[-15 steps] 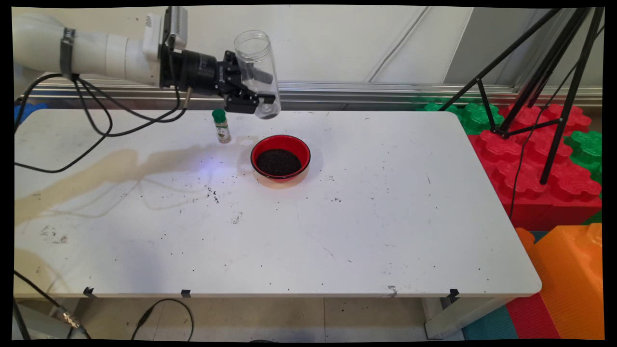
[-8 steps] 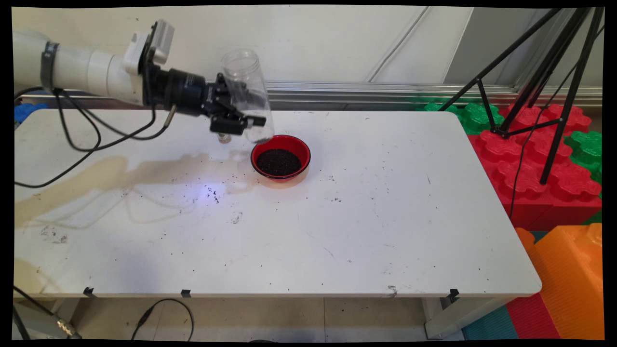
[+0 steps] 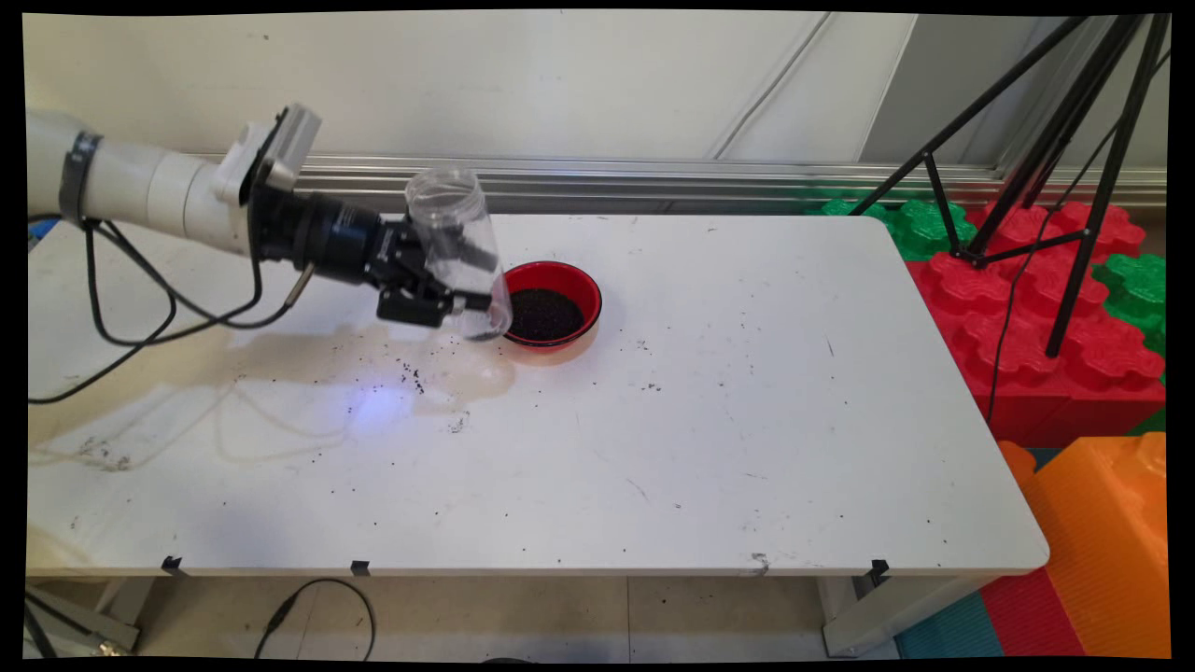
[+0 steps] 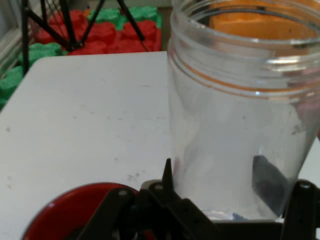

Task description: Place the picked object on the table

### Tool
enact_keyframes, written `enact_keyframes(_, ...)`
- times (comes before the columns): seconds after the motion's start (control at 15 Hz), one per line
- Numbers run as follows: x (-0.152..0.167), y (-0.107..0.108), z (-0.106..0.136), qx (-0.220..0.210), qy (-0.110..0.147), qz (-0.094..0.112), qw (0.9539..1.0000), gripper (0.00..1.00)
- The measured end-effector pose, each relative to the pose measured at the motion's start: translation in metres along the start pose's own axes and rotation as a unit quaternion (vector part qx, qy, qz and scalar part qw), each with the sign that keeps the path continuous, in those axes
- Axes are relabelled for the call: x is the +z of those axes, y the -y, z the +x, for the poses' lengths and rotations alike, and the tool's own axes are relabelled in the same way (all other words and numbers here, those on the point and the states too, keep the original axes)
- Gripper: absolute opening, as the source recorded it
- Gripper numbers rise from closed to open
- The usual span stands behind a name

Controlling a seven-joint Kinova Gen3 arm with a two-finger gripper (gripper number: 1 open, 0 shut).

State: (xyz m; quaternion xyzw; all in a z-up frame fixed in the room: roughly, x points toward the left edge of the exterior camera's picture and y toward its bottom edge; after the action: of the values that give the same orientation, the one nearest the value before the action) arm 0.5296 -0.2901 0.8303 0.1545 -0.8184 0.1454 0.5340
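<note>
My gripper (image 3: 470, 282) is shut on a clear, empty plastic jar (image 3: 452, 238), gripping its lower half. The jar's open mouth points up and it leans slightly left. It hangs well above the white table (image 3: 709, 448), right beside the left rim of a red bowl (image 3: 571, 276) filled with dark grains. The jar's base does not touch the table. In the hand view the jar (image 4: 240, 120) fills the right side between the fingers (image 4: 167, 172), and the red bowl (image 4: 60, 202) shows at the lower left.
Dark grains (image 3: 412, 377) are scattered on the table and a pale stain (image 3: 467, 378) lies below the jar. Black cables (image 3: 131, 317) hang from the arm. A black tripod (image 3: 1074, 168) stands over red and green blocks (image 3: 1008, 308) at the right, with an orange block (image 3: 1111, 541) nearer.
The gripper has carried the jar slightly down and to the left, from behind the bowl to beside the bowl's left rim. The bowl has not moved.
</note>
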Motion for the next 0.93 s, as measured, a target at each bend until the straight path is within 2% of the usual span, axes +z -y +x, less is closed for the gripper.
enact_keyframes(0.4,0.006,-0.016,-0.028,-0.006,0.006,-0.023,0.9997,0.00)
enact_keyframes(0.93,0.023,-0.037,-0.075,-0.015,0.028,-0.050,0.9982,0.00)
